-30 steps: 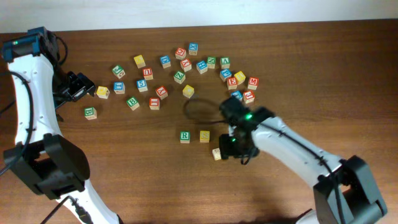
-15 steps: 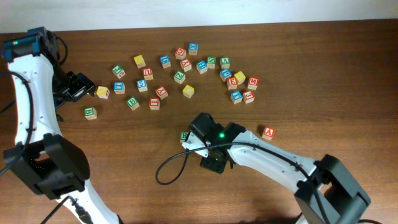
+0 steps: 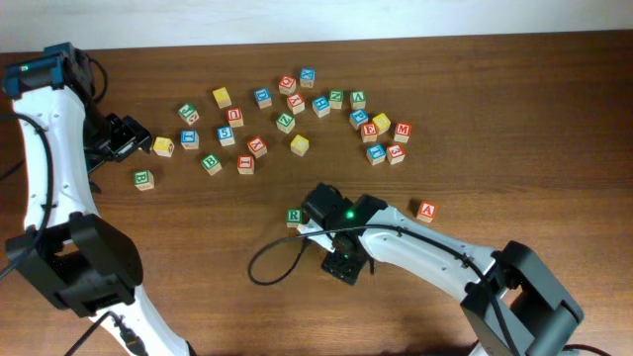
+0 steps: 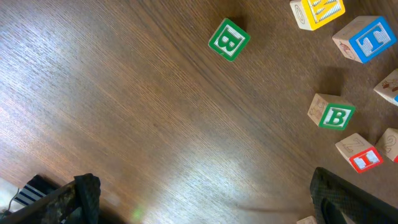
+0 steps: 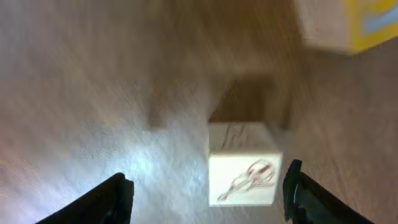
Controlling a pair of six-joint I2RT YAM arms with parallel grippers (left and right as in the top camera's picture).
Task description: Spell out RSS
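A green R block (image 3: 294,217) lies on the table in front of the scattered letter blocks. My right gripper (image 3: 341,265) hangs just right of and below it and hides the blocks beneath. In the right wrist view the gripper (image 5: 205,186) is open around a pale block with a red drawing (image 5: 242,171), which sits near the right finger. A yellow and blue block (image 5: 348,22) lies beyond it. My left gripper (image 3: 134,138) is open and empty at the far left, next to a yellow block (image 3: 163,146); in its wrist view the gripper (image 4: 211,205) shows only bare wood between the fingers.
Several letter blocks lie scattered across the back middle (image 3: 297,104). A red A block (image 3: 426,210) lies alone at the right. A black cable (image 3: 272,267) loops left of my right gripper. Two green B blocks (image 4: 228,39) (image 4: 333,114) lie ahead of the left gripper.
My right arm swung left and towards the front, now covering the two blocks right of the R. A red A block has appeared alone at the right. The left arm has not moved.
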